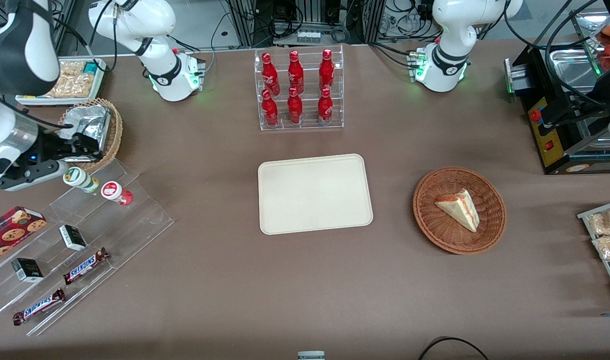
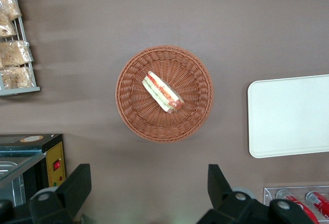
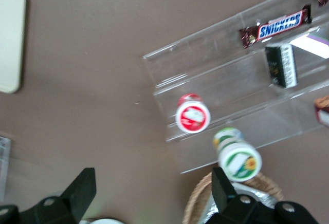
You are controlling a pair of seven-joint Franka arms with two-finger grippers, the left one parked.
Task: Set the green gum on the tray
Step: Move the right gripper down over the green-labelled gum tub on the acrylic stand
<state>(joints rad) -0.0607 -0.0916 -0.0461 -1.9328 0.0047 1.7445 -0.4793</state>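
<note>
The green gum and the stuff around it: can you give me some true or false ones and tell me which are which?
1. The green gum is on the tray. False: it stands on the clear stepped shelf, beside the red gum.
2. The gripper is open and holds nothing. True.
3. A sandwich lies in the wicker basket. True.
4. The bottle rack holds green bottles. False: they are red.
</note>
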